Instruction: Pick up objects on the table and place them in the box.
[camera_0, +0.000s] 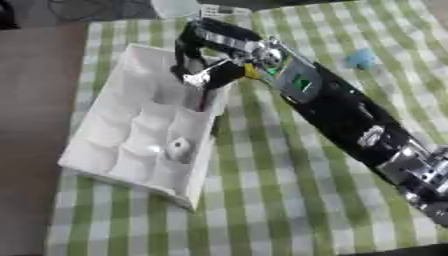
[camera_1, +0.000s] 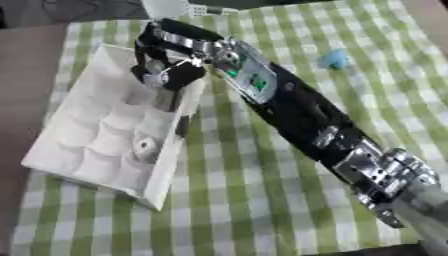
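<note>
While curled, right robot hand (camera_0: 203, 70) hangs over the box (camera_0: 105, 140).

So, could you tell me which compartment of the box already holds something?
A near-row compartment of the box by the right wall, holding a small white object; the others look empty.

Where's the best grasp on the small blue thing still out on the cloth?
Probably a top-down pinch across the small blue object. It lies low and alone on the checked cloth, nothing touching it, so both sides look free. Its exact shape is too blurred to pick an axis. The right hand is over the white box, so it would come from that side.
</note>
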